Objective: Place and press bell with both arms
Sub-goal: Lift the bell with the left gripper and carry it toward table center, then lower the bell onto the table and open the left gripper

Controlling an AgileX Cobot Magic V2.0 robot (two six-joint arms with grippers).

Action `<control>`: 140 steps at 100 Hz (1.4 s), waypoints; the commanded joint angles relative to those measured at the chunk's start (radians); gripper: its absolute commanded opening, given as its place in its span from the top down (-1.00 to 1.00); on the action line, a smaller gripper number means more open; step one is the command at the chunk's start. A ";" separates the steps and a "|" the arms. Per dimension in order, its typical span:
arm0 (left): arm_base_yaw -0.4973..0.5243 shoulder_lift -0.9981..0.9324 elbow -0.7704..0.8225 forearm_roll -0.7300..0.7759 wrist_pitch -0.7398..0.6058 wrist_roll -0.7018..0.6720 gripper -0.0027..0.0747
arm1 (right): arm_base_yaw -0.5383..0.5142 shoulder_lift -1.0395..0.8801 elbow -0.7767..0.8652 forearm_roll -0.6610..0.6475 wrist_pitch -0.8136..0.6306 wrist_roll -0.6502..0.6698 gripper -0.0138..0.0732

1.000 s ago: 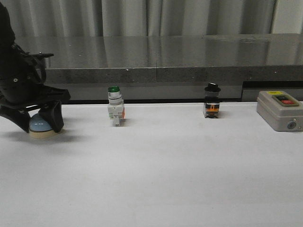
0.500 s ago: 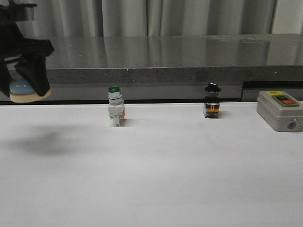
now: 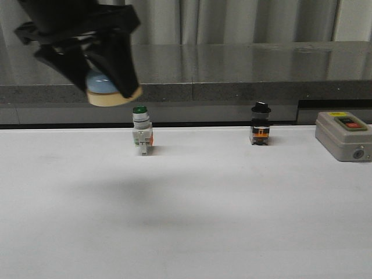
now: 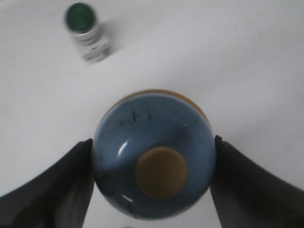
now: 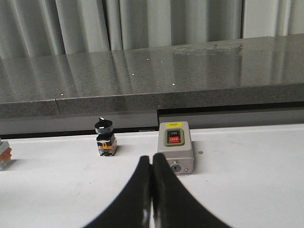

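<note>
Left gripper [image 3: 104,72] clamped on the bell [image 3: 107,92] — held in the air above the table [image 3: 232,203], near the green-capped switch [image 3: 141,131], right gripper [image 5: 152,190] fingers pressed together, holding nothing

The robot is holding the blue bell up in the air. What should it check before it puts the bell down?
1. Left gripper holds the bell on both sides: ok.
2. Bell upright, knob on top: ok.
3. Bell off the table: ok.
4. Green switch close below the bell, so a drop spot away from it is needed: not ok yet.
5. Right gripper shut and free to press: ok.
6. Exact drop spot: cannot tell.
</note>
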 commanded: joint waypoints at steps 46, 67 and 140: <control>-0.222 0.229 -0.025 0.036 -0.234 -0.001 0.34 | -0.008 0.006 -0.019 -0.002 -0.072 -0.004 0.83; -0.222 0.278 -0.025 0.044 -0.274 -0.001 0.33 | -0.008 0.006 -0.019 -0.002 -0.072 -0.004 0.83; -0.220 0.253 -0.025 0.038 -0.209 -0.001 -0.66 | -0.008 0.006 -0.019 -0.002 -0.072 -0.004 0.83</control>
